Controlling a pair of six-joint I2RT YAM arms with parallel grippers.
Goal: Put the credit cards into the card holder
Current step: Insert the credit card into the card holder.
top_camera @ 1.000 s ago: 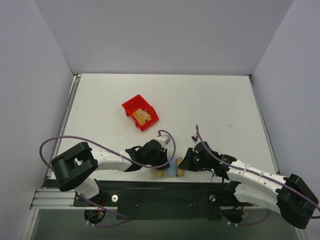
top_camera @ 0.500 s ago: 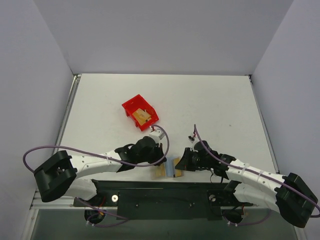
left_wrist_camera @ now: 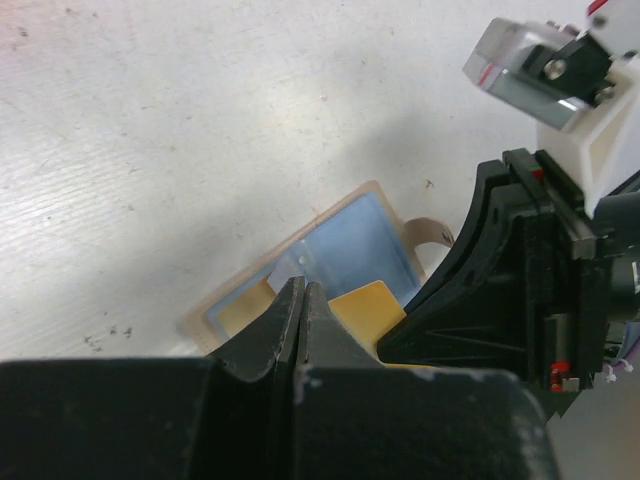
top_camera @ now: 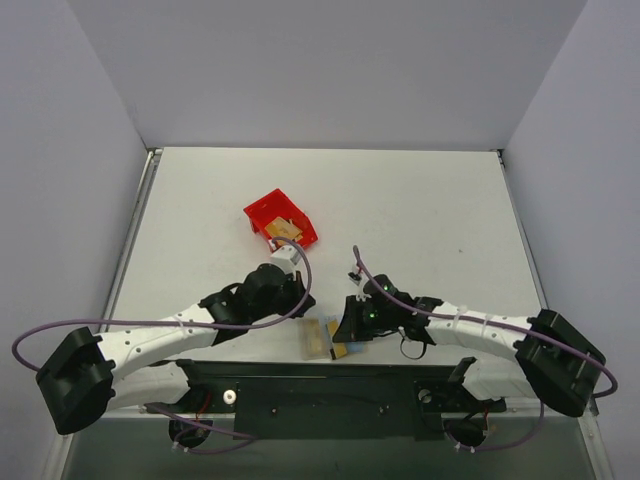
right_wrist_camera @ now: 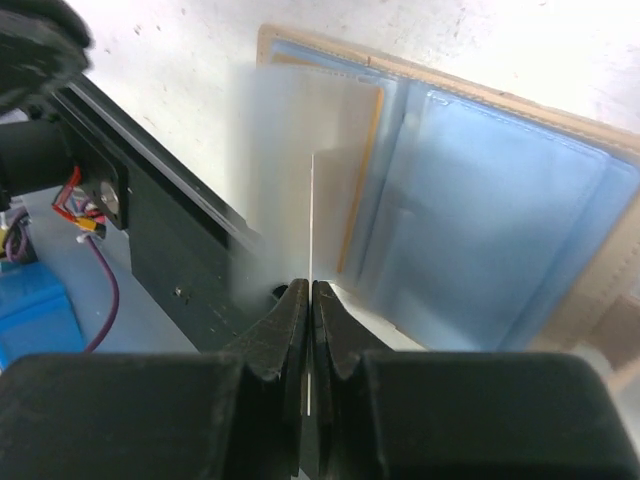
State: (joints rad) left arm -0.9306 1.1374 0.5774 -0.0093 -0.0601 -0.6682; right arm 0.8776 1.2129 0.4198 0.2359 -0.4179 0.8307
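The card holder [top_camera: 318, 337] lies open at the table's front edge, its light blue lining facing up [right_wrist_camera: 480, 200] [left_wrist_camera: 345, 240]. One orange-yellow credit card [right_wrist_camera: 362, 165] sits in a pocket of it. My right gripper [top_camera: 345, 327] [right_wrist_camera: 310, 286] is shut on another credit card [right_wrist_camera: 311, 200], held edge-on just above the holder's pocket side. That card shows yellow in the left wrist view [left_wrist_camera: 368, 305]. My left gripper [top_camera: 296, 298] [left_wrist_camera: 303, 287] is shut and empty. It hovers up and left of the holder.
A red plastic bin [top_camera: 262, 213] stands behind the left gripper and holds more cards [top_camera: 287, 232]. The table's front edge and the black base rail [right_wrist_camera: 150, 230] lie right beside the card holder.
My left arm has drawn back up and to the left, away from the card holder and toward the red bin. My right gripper has moved left over the holder with its card.
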